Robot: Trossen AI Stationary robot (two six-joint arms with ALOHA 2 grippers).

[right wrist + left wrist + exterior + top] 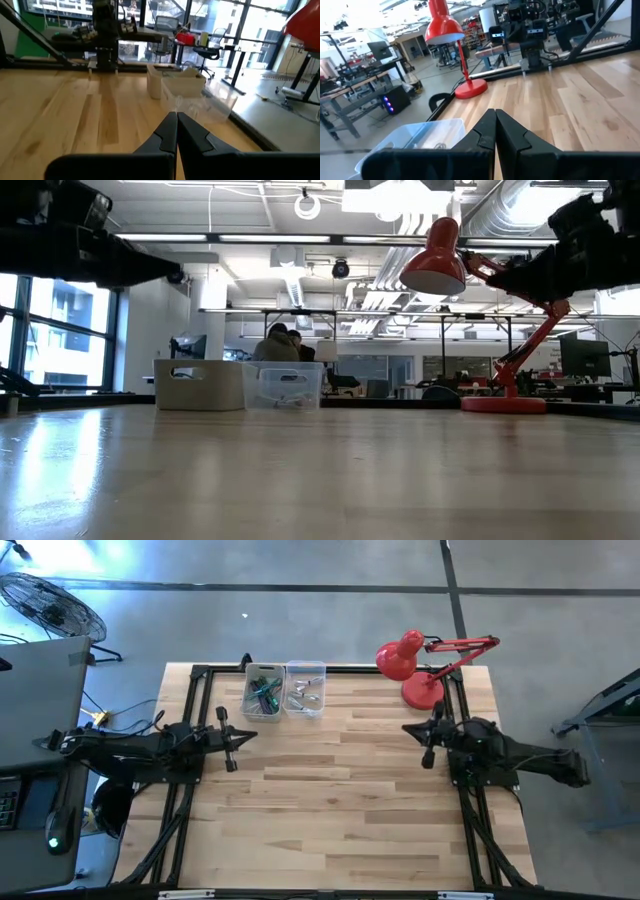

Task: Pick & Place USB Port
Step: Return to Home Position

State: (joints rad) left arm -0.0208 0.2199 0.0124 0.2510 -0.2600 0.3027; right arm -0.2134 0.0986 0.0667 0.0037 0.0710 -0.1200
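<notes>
**Both claws clenched on nothing; the cables lay in the two bins at the desk's (340, 802) far edge.**

The left gripper (495, 114) had its fingers pressed together and empty, held above the desk near the left edge and pointing inward. The right gripper (176, 116) was clenched and empty in the same way near the right edge. Close to the left gripper, at the far edge left of the middle, the gray bin (263, 690) held the patterned cables (264, 696). The transparent bin (305, 688), touching it, held the white cables (307, 695). A red lamp (405, 660) stood at the far right corner. The cables looked light, limp and tangle-prone, probably best pinched across the bundled loops or at a stiff plug end.
</notes>
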